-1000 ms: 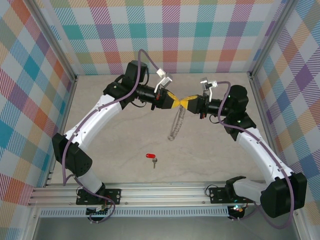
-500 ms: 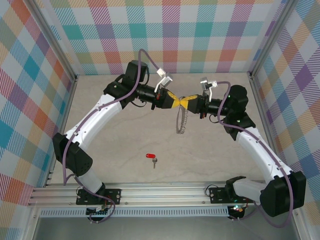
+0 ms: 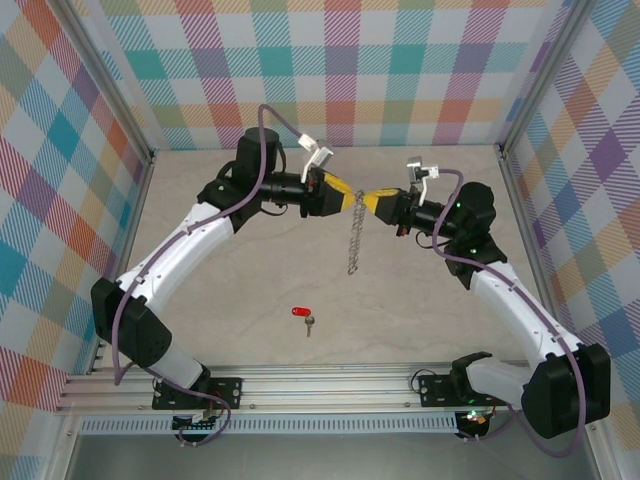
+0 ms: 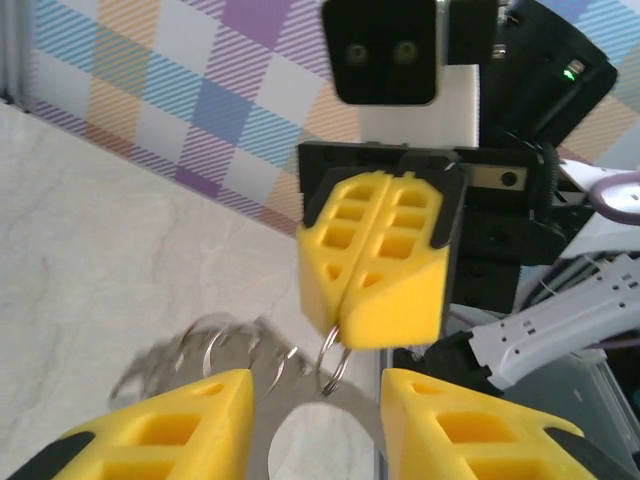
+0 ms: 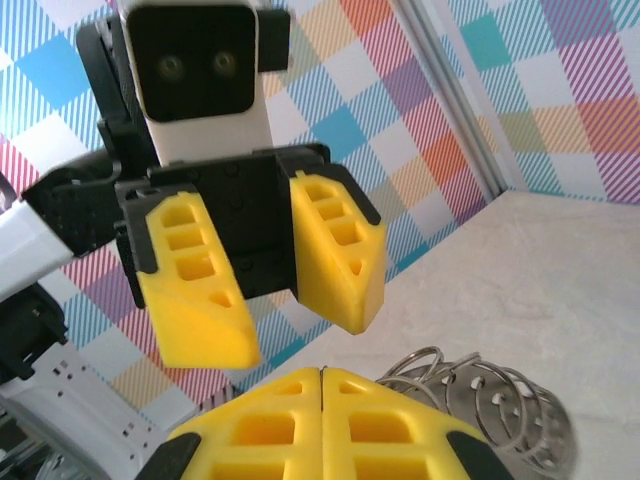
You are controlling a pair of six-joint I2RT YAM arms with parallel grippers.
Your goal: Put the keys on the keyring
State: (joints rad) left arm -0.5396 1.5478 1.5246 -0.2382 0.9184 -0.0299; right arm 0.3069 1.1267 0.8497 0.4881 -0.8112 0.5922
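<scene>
The keyring [image 3: 353, 240] is a chain of grey metal loops hanging down above the table's middle. My right gripper [image 3: 368, 200] is shut on its top loop. In the left wrist view that loop [image 4: 335, 365] dangles from the closed yellow fingers of the right gripper [image 4: 345, 325]. My left gripper [image 3: 345, 190] faces it tip to tip, open, its fingers [image 4: 165, 430] apart with nothing between them. In the right wrist view my right gripper [image 5: 322, 375] is closed, with the ring's loops [image 5: 490, 400] bunched beside it. The key [image 3: 301, 313], silver-grey with a separate red tag beside its head, lies on the table nearer the front.
Checked walls with metal posts close in the table [image 3: 220, 290] on three sides. A metal rail [image 3: 320, 385] carrying both arm bases runs along the front edge. Bare tabletop surrounds the key and tag.
My left gripper has opened, let go of the keyring and drawn back slightly to the left. The ring now hangs straight down from the right gripper alone.
</scene>
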